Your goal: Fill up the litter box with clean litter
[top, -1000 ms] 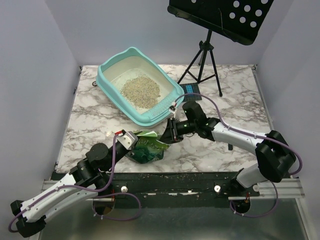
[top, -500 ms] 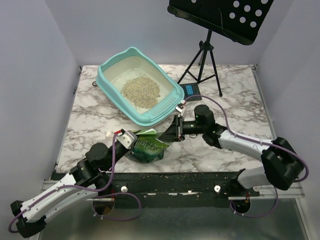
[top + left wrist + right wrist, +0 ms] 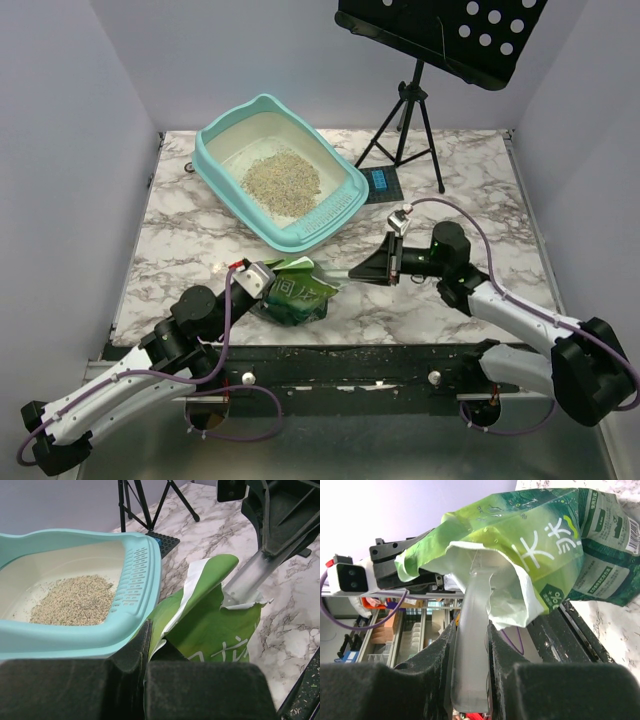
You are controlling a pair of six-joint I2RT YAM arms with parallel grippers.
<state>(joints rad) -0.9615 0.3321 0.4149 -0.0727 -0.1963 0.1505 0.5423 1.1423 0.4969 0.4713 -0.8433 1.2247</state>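
Left arm low, forward, left claw (image 3: 274,289) clamped on bag (image 3: 296,299); right arm stretched leftward, right claw (image 3: 358,274) pinching translucent scoop handle (image 3: 473,630).

Smooth teal plastic litter box (image 3: 328,217), grainy beige clean litter (image 3: 283,183), crinkly glossy foil bag (image 3: 295,298), marble-look table (image 3: 190,235)

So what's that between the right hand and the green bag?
A translucent plastic scoop reaching into the bag, pinched in the right hand; clearest in the right wrist view.
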